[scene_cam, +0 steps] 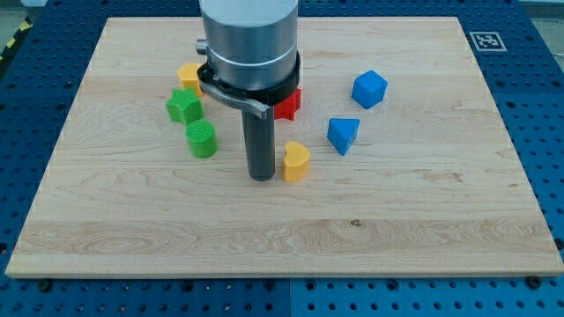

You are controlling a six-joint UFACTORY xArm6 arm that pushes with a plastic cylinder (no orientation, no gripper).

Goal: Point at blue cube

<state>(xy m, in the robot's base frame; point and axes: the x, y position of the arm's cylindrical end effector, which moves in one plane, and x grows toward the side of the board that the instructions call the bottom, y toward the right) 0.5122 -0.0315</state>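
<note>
The blue cube (369, 89) sits on the wooden board at the upper right of the block group. My tip (262, 177) rests on the board at the view's centre, well to the left of and below the blue cube. It stands just left of a yellow heart-shaped block (296, 162), nearly touching it. A blue triangular block (343, 135) lies between my tip and the blue cube.
A red block (287, 105) is partly hidden behind the arm. A yellow block (189, 76), a green star-shaped block (184, 106) and a green cylinder-like block (202, 139) lie to the left of my rod. The wooden board (397, 229) sits on a blue perforated table.
</note>
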